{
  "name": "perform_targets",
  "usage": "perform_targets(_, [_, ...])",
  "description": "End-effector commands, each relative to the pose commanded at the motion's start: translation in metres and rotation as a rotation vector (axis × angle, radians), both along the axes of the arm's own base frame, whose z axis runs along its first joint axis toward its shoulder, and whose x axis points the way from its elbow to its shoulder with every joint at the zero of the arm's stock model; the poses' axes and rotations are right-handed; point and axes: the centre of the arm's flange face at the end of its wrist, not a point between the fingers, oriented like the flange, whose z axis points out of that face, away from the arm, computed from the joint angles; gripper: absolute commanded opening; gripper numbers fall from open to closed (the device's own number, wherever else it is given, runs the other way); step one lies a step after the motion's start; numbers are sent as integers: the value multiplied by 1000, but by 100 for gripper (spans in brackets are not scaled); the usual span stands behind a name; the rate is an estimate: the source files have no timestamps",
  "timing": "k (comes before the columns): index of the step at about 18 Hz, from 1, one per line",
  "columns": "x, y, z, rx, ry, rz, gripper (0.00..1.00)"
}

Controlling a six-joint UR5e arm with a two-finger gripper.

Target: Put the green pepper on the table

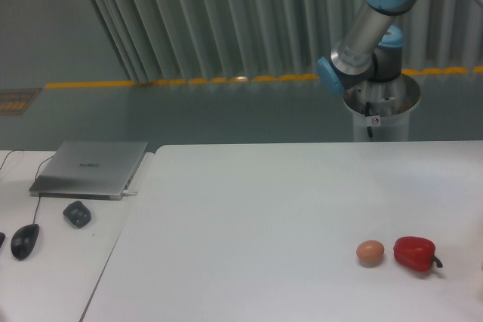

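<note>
- Pale vertical blinds (pixel 226 20) cover the back wall.
- Grey-green floor (pixel 151 115) carries a yellow stripe (pixel 181 81).
- A white desk (pixel 53 262) stands at left.

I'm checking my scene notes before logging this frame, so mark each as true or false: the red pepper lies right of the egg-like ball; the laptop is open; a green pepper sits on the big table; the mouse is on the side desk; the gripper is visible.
1. The red pepper lies right of the tan egg-like ball. True.
2. The laptop is open. False: its lid is closed flat.
3. A green pepper sits on the big table. False: no green pepper shows anywhere in this view.
4. The black mouse is on the side desk. True.
5. The gripper is visible. False: only the arm's upper links show; the gripper is out of frame.
</note>
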Motion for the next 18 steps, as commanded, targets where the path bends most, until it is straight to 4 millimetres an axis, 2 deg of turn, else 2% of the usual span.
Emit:
perform_targets(5, [18, 3, 40, 37, -22, 124, 76])
perform_targets(13, [43, 7, 59, 177, -125, 341, 76])
perform_targets(17, [71, 19, 85, 259, -164, 493, 76])
perform_targets(18, [76, 23, 86, 278, -188, 528, 76])
